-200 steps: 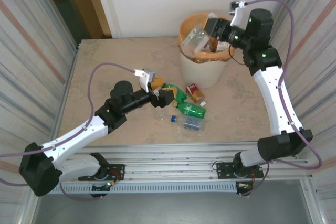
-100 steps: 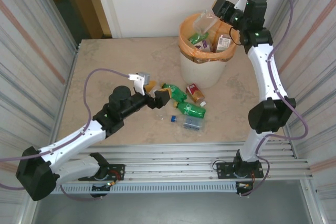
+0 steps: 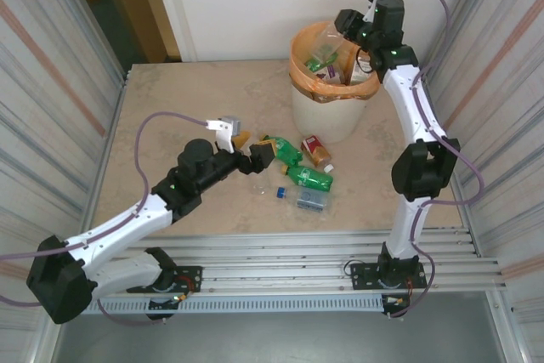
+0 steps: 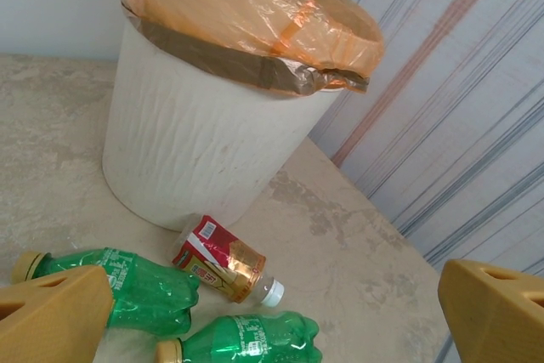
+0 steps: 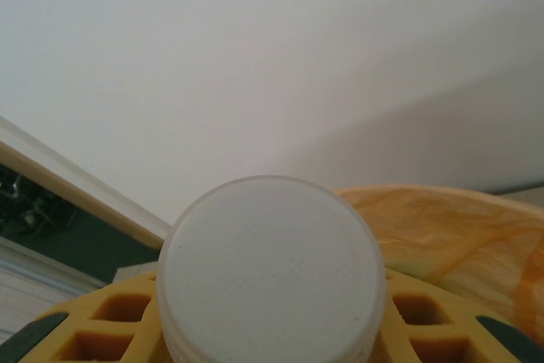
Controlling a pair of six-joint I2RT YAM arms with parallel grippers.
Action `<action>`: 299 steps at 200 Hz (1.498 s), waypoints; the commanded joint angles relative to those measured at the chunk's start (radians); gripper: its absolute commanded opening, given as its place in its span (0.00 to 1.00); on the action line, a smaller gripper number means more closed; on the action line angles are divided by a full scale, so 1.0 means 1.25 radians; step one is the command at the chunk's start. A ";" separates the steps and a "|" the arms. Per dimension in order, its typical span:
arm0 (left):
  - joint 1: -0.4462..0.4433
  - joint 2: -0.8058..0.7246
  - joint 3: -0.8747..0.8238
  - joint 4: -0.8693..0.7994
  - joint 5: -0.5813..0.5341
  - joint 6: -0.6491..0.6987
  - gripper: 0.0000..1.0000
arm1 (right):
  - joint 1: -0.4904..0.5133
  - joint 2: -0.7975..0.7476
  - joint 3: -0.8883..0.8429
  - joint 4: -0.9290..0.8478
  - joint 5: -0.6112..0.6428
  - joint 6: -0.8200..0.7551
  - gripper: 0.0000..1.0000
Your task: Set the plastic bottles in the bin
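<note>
From above, see the right claw (image 3: 337, 31) clenched on a clear bottle (image 3: 324, 41) over the bin (image 3: 319, 116) by the bench's (image 3: 170, 108) far edge, right of centre, and the left claw (image 3: 252, 150) released wide beside the loose bottles (image 3: 308, 178) at mid-bench. Through the left wrist, find spread fingers (image 4: 59, 316) flanking two green bottles (image 4: 140, 282) and a red-labelled one (image 4: 223, 259) by the bin's foot; beware of closing on two at once or rolling one toward the near edge. Through the right wrist, note a white cap (image 5: 270, 265) pinched between yellow pads (image 5: 136, 329), orange liner (image 5: 459, 235) beyond: risk of dropping off-centre and bouncing the bottle off the rim.
</note>
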 commanded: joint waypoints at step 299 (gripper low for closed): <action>0.013 0.223 0.231 -0.514 -0.223 -0.161 0.93 | -0.010 -0.341 -0.294 -0.116 0.095 -0.158 0.98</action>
